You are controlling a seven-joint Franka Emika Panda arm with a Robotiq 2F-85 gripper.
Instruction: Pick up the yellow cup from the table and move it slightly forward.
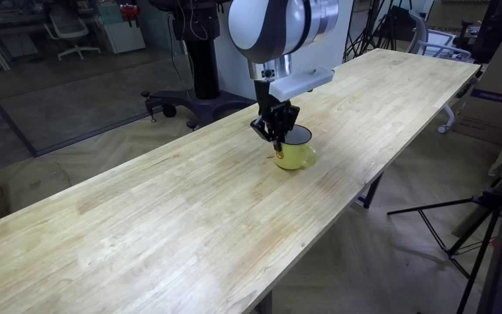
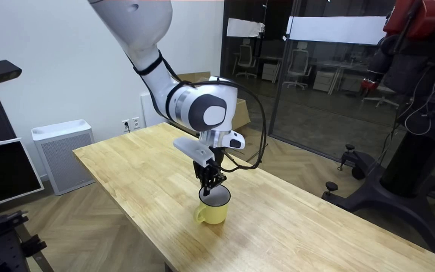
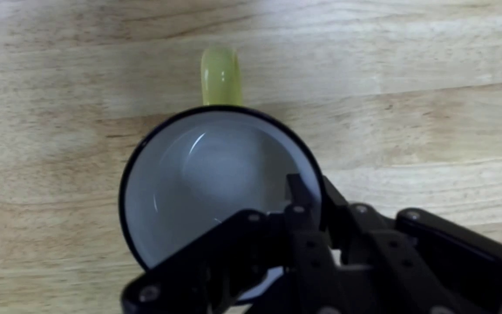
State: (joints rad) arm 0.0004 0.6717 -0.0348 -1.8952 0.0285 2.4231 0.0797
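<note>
The yellow cup [image 1: 293, 158] is upright near the middle of the table [image 1: 168, 209]. It also shows in an exterior view [image 2: 216, 214]. I cannot tell whether its base touches the wood. In the wrist view the pale inside of the cup [image 3: 220, 161] with its dark rim is seen from above, its handle toward the top of the picture. My gripper [image 3: 314, 192] is closed across the cup's wall, one finger inside and one outside. In both exterior views the gripper [image 1: 279, 146] points down at the rim, on the side away from me in neither view hidden.
A dark wheeled stand [image 1: 201, 98] is beside the table's long edge. A tripod [image 1: 490, 200] and cardboard boxes [image 1: 495, 87] stand off the opposite edge. A black cable [image 2: 261, 124] loops out from the arm. A white air purifier [image 2: 66, 158] stands on the floor.
</note>
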